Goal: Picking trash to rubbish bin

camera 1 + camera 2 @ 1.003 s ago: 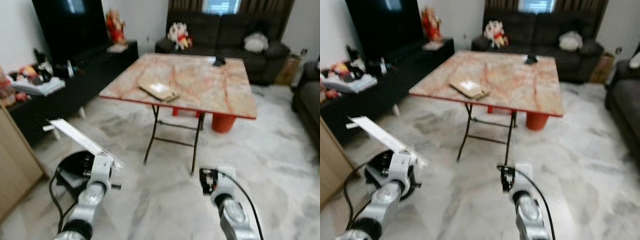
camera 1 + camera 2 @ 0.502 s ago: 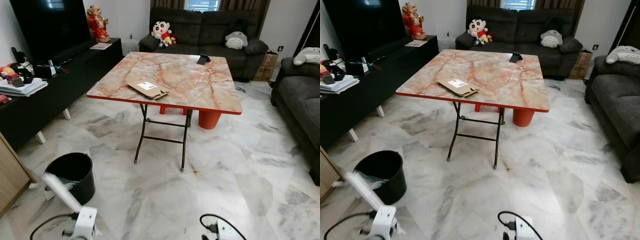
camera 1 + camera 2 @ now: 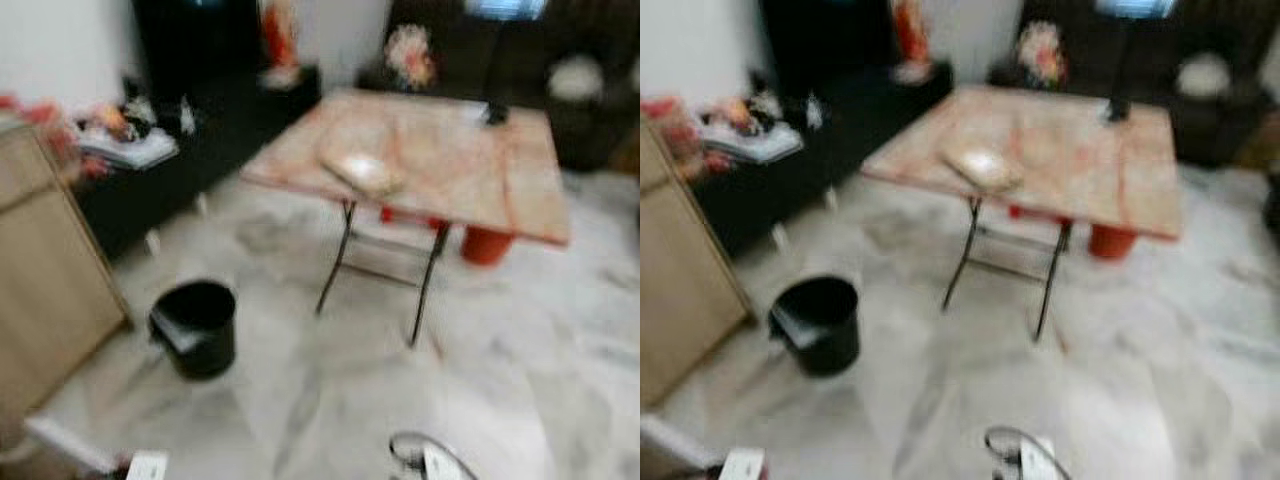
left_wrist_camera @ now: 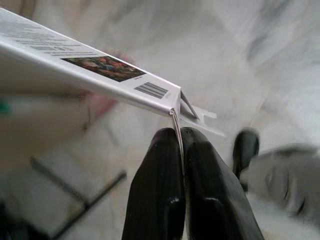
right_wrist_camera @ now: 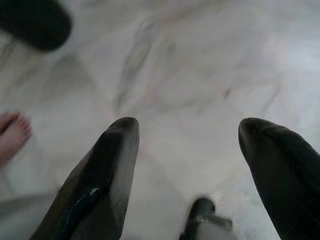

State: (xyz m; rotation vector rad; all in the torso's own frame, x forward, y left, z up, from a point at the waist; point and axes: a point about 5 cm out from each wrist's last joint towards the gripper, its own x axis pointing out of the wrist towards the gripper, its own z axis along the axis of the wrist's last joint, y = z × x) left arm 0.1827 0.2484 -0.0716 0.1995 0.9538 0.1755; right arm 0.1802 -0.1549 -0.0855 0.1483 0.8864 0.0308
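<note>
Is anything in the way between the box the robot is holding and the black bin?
Nothing visible. The left gripper is shut on the flat box, and bare marble floor lies before the black bin. The picture is blurred.

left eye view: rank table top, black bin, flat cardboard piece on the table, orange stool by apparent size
1. Table top, clearly largest.
2. Black bin.
3. Flat cardboard piece and orange stool: these look about alike. The frame is blurred and the table hides part of the stool, so I won't rank them.
</note>
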